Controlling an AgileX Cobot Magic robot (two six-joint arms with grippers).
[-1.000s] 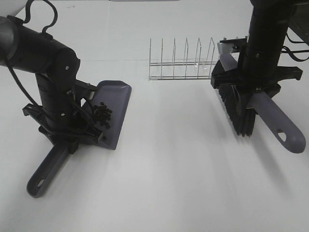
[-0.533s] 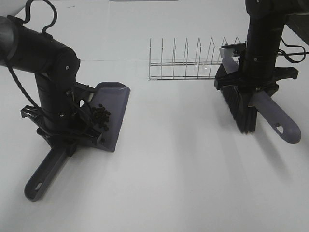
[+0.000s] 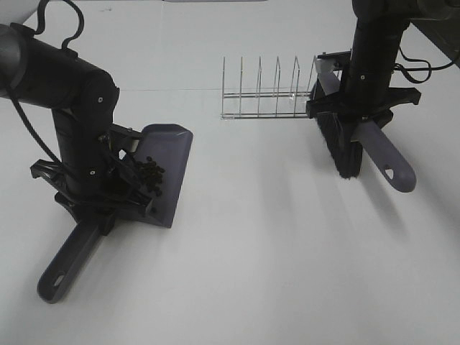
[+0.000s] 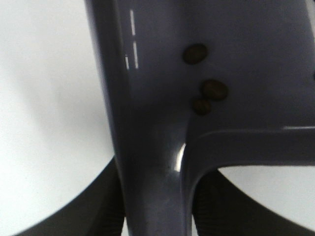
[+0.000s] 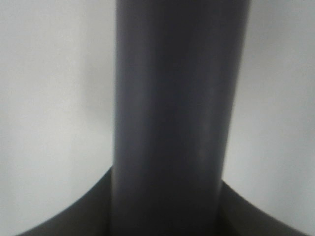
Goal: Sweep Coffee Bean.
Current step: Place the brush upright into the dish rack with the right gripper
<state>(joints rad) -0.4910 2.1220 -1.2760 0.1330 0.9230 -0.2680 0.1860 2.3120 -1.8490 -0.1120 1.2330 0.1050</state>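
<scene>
A grey dustpan (image 3: 172, 154) lies on the white table at the left. A cluster of dark coffee beans (image 3: 149, 176) sits in its pan. Three beans (image 4: 204, 88) show in the left wrist view on the pan (image 4: 147, 98). My left gripper (image 3: 97, 208) is shut on the dustpan's handle (image 3: 68, 259). My right gripper (image 3: 363, 115) is shut on the grey handle (image 3: 388, 162) of a brush, whose black bristles (image 3: 338, 147) hang at the right, above the table. The handle (image 5: 177, 113) fills the right wrist view.
A wire dish rack (image 3: 269, 97) stands at the back middle, just left of the brush. The table (image 3: 273, 244) is white.
My right gripper has carried the brush back and a little to the left, closer to the wire rack. The left arm and dustpan have barely moved.
</scene>
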